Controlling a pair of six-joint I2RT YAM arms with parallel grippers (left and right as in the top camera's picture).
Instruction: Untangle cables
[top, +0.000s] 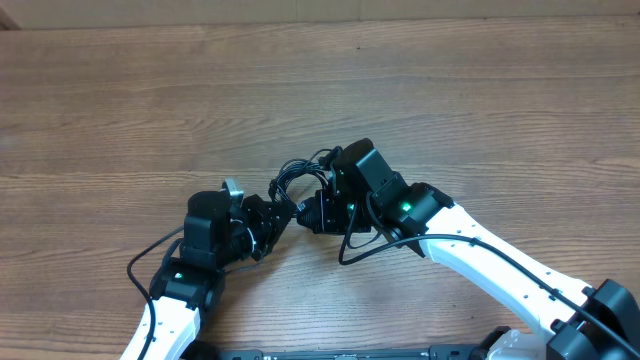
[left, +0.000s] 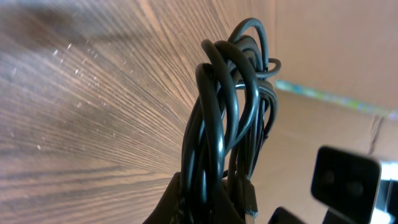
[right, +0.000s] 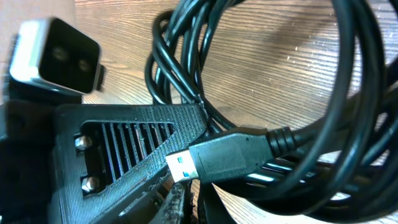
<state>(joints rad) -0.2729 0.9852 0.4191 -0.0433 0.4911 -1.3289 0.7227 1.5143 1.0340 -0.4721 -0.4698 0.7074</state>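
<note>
The cables (top: 298, 178) are a knot of thin black loops at the table's middle, between my two arms. My left gripper (top: 272, 216) is shut on the bundle. In the left wrist view the cables (left: 229, 112) rise out of the shut left gripper (left: 211, 208) in a tight upright sheaf. My right gripper (top: 308, 212) stands tip to tip with the left one, under the bundle. In the right wrist view the cables (right: 348, 93) loop wide over the wood and a USB plug (right: 214, 158) lies just above the shut right gripper (right: 193, 208). No strand shows between its fingers.
The ribbed black finger (right: 124, 146) of the left gripper and its grey wrist camera (right: 56, 53) crowd the right wrist view. The right arm's camera housing (left: 345, 177) sits close on the left wrist view's right. Thicker arm cables (top: 355, 245) hang beside the right arm. Wooden table (top: 480, 90) lies all around.
</note>
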